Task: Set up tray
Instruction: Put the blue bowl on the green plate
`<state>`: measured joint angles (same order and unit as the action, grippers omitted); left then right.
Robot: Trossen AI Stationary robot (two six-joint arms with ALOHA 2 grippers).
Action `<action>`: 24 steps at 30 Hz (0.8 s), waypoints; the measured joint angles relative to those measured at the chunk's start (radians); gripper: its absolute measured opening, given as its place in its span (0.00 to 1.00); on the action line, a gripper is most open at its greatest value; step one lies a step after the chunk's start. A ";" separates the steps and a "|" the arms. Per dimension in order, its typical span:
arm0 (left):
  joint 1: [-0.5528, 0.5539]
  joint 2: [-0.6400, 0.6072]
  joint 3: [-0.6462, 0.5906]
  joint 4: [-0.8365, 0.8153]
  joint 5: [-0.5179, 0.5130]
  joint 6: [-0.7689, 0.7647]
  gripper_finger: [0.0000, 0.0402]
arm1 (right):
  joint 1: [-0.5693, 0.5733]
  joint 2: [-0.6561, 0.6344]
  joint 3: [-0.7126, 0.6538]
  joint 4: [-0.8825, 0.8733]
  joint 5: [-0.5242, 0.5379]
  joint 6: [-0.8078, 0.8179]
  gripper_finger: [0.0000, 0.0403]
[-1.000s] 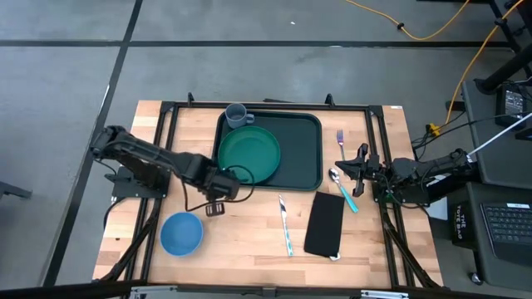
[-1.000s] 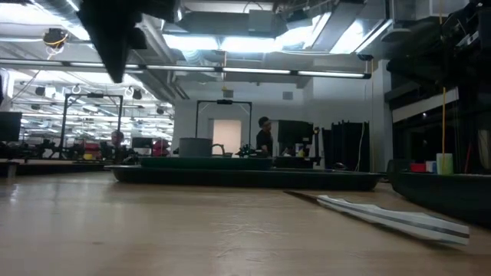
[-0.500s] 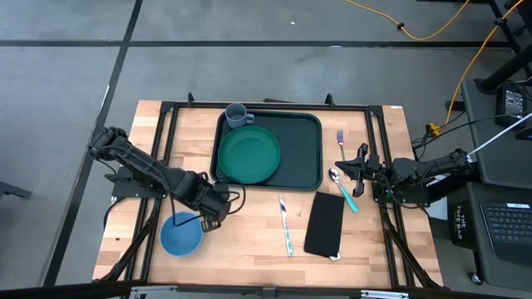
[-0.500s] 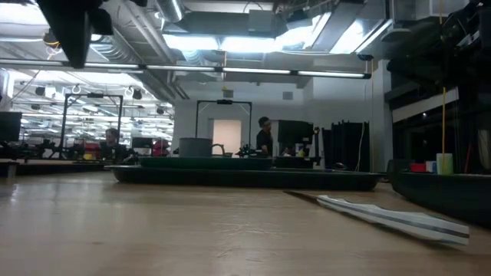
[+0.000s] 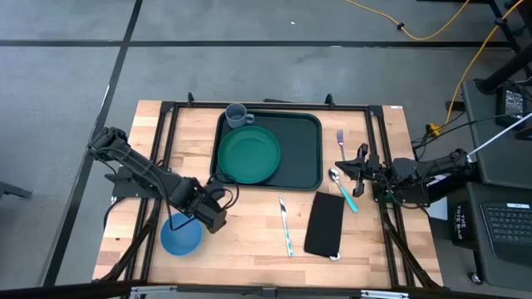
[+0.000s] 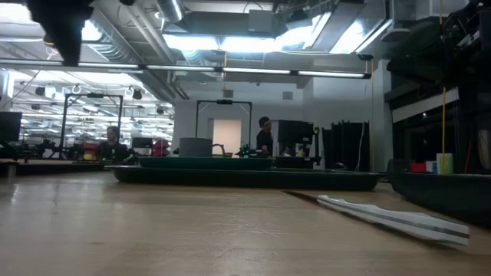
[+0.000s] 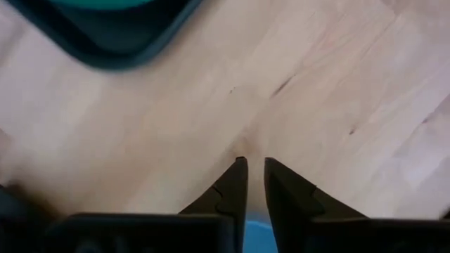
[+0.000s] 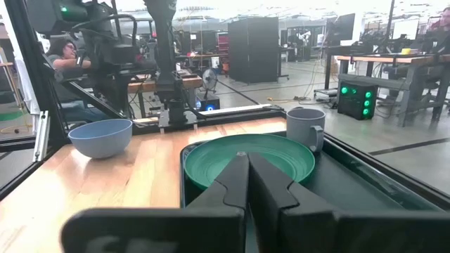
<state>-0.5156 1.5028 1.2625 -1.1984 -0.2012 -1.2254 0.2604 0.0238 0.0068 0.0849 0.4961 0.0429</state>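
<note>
The dark green tray (image 5: 301,154) lies at the table's far middle, with the round green plate (image 5: 248,154) on its left half and a grey mug (image 5: 237,115) at its far left corner. A blue bowl (image 5: 179,236) stands on the wood near the left front. My left gripper (image 5: 213,219) hovers just right of the bowl's rim, with a narrow gap between its fingers (image 7: 252,166), and bare wood lies below it. My right gripper (image 5: 359,160) waits shut at the table's right edge, pointing toward the tray (image 8: 351,188).
Right of the tray lie a fork (image 5: 340,139) and a teal-handled spoon. A knife (image 5: 285,224) and a flat black napkin (image 5: 325,223) lie at the near middle. A black frame rims the table. People show in the room behind.
My left gripper has drawn back from the plate's near left edge toward the table's near left, ending beside the blue bowl. The plate, the tray and the right arm have stayed put.
</note>
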 joint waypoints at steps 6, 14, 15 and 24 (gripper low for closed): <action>-0.033 0.000 0.000 -0.004 0.046 -0.156 0.18 | 0.000 0.000 0.000 0.000 0.000 -0.027 0.02; -0.099 0.000 0.000 -0.007 0.047 -0.450 0.26 | 0.000 0.000 0.000 0.000 0.000 -0.029 0.02; -0.110 0.000 0.000 -0.007 0.047 -0.483 0.26 | 0.000 0.000 0.000 0.000 0.000 -0.029 0.02; -0.153 0.054 0.000 -0.013 0.072 -0.623 0.28 | 0.000 0.000 0.000 0.000 0.000 -0.025 0.02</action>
<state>-0.6689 1.5567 1.2625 -1.2118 -0.1287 -1.8485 0.2604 0.0238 0.0069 0.0849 0.4959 0.0181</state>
